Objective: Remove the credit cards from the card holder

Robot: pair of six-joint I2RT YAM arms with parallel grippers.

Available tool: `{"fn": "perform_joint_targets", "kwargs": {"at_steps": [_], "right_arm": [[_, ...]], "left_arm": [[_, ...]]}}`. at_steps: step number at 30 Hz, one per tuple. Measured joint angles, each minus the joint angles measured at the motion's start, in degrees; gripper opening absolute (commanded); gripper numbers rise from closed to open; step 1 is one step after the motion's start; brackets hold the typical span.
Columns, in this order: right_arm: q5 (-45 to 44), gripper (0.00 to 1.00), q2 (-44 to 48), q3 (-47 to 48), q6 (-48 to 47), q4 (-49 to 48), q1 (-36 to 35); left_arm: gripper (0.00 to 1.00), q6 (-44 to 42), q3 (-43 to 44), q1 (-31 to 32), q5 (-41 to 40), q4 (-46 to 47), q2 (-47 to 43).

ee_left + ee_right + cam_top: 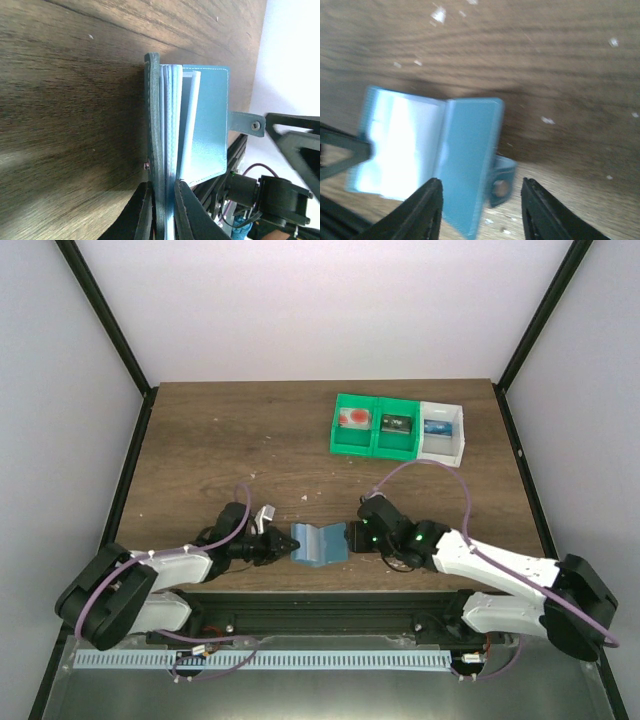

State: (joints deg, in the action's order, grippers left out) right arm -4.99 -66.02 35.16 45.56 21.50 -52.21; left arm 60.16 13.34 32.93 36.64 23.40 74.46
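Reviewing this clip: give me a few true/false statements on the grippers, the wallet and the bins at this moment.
1. The left gripper is shut on the card holder. True.
2. The right gripper is clamped on it too. False: its fingers stand open, either side of the strap-side panel.
3. The card holder lies folded shut. False: its two panels stand open.
4. The bins sit toward the far right of the table. True.

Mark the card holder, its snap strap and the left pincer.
card holder (318, 544): top external view, its middle fold.
snap strap (242, 121): left wrist view, the tab's middle.
left pincer (164, 192): left wrist view, midway between fingertips clamping the holder.
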Motion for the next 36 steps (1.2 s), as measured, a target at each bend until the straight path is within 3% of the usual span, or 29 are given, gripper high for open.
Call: {"fn": "perform_joint_targets", "kwargs": {"at_steps": [9, 17, 26, 31, 36], "right_arm": [[6.8, 0.52, 5.4, 4.1, -0.7, -2.7, 0.0], [17.9, 0.59, -4.6, 2.7, -0.3, -14.3, -1.1], [22.8, 0.67, -16.7, 2.4, -0.1, -21.4, -2.6], [24.3, 0.62, -19.0, 2.3, -0.1, -24.6, -2.8], [25.0, 0.56, -21.3, 2.2, 0.0, -26.5, -3.0]], "left_arm": [[0.0, -4.4, 2.0, 0.0, -4.4, -12.0, -6.5], [0.01, -6.5, 2.6, 0.0, -5.9, -17.0, -8.2], [0.22, -6.3, 3.0, 0.0, -5.6, -17.5, -8.2], [0.27, -6.2, 3.0, 0.0, -4.8, -16.6, -8.2], [0.25, -6.0, 3.0, 0.0, -4.0, -15.3, -7.6]]}}
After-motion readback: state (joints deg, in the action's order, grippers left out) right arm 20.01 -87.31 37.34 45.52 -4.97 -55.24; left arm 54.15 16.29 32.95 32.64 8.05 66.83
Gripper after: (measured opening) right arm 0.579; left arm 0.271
